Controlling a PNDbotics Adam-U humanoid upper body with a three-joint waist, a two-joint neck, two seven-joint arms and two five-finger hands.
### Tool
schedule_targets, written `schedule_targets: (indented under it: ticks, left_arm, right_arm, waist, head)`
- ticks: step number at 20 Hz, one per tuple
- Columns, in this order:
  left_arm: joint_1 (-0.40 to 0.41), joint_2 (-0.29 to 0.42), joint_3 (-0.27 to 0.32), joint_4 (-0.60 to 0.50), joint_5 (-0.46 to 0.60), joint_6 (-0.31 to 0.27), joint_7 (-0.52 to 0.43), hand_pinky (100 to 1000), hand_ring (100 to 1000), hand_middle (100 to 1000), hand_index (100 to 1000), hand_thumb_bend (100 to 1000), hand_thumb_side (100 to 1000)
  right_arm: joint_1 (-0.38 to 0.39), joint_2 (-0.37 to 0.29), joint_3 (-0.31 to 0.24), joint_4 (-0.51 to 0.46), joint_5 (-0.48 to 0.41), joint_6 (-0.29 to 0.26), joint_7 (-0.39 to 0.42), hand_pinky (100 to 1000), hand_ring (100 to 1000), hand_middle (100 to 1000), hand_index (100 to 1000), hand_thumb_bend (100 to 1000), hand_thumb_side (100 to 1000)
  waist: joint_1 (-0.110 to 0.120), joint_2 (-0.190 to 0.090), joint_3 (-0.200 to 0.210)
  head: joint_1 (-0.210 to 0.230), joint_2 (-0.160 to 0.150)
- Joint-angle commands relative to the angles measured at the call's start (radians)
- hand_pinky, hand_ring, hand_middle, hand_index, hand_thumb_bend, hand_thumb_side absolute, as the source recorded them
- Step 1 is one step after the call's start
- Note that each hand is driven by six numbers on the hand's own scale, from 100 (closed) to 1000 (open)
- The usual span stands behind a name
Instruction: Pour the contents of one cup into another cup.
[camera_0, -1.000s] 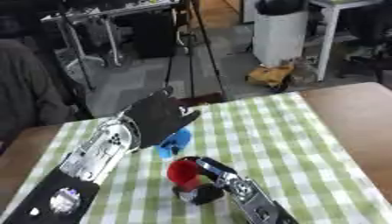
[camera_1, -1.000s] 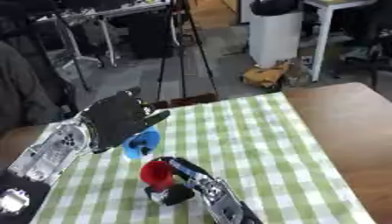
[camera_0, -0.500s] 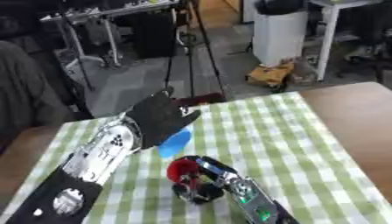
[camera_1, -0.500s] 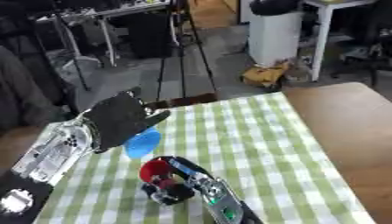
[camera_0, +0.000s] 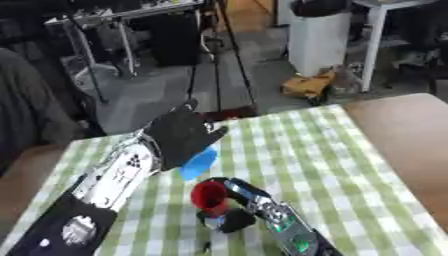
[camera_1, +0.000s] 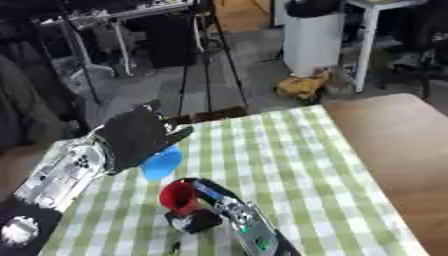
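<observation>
A blue cup (camera_0: 199, 163) is lifted over the checked tablecloth, tilted, in my left hand (camera_0: 179, 136), whose black fingers curl round it from above and hide most of it. Just below and to the right a red cup (camera_0: 210, 195) is held by my right hand (camera_0: 238, 206), fingers wrapped round its side, its mouth turned toward the blue cup. The two cups are close, a small gap between them. I cannot make out any contents.
The green-and-white checked cloth (camera_0: 297, 155) covers the table's middle; bare brown wood (camera_0: 411, 135) lies to the right. Beyond the far edge stand a white bin (camera_0: 319, 40), a cardboard box (camera_0: 306, 85) and metal stands (camera_0: 131, 35).
My left hand has barely moved. The right hand and red cup stayed almost in place.
</observation>
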Motion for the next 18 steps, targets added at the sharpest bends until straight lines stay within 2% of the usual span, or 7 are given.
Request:
schedule_targets:
  ticks: [1, 18]
  left_arm:
    - [-0.015, 0.005, 0.015, -0.005, -0.009, 0.002, 0.008, 772, 348, 182, 560, 624, 100]
    - [-0.014, 0.004, 0.018, 0.004, -0.022, 0.004, 0.013, 772, 348, 180, 560, 626, 100]
  right_arm:
    - [-0.018, 0.003, 0.003, -0.022, -0.006, 0.001, -0.002, 801, 797, 679, 816, 154, 152]
    - [-0.019, 0.002, 0.002, -0.020, -0.005, 0.001, -0.006, 800, 797, 679, 815, 146, 154]
  waist:
    - [-0.003, -0.012, 0.000]
    - [-0.005, -0.012, 0.001]
  head:
    - [0.002, 0.002]
    - [0.000, 0.001]
